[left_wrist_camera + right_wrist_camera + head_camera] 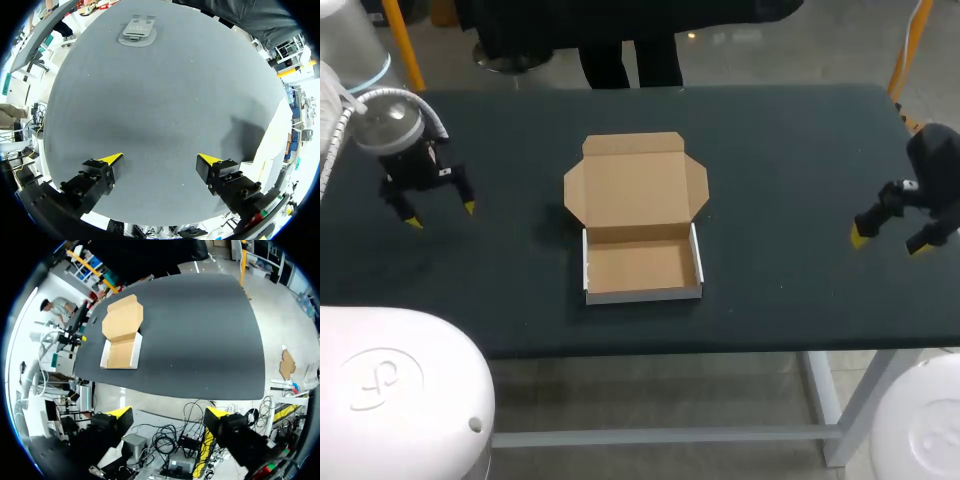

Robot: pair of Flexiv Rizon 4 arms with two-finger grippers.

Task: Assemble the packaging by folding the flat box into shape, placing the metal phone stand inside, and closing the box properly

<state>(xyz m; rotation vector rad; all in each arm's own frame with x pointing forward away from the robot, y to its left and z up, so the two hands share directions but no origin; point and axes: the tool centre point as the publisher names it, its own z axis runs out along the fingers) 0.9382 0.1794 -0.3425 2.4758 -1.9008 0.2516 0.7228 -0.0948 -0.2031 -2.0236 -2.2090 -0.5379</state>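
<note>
A brown cardboard box [642,267] with white outer walls stands folded into a tray at the table's middle. Its lid [635,183] lies flat open behind it, side flaps spread. The tray holds nothing. The right wrist view shows the same box [121,352] far ahead of my right gripper [169,412], which hangs open at the table's right side. In the head view the right gripper [888,243] is at the right side. My left gripper [440,213] hovers open over the left side. A grey metal phone stand [137,31] lies flat on the table far ahead of the left gripper [160,159].
The dark table [780,150] is bare around the box. In the head view the phone stand does not show.
</note>
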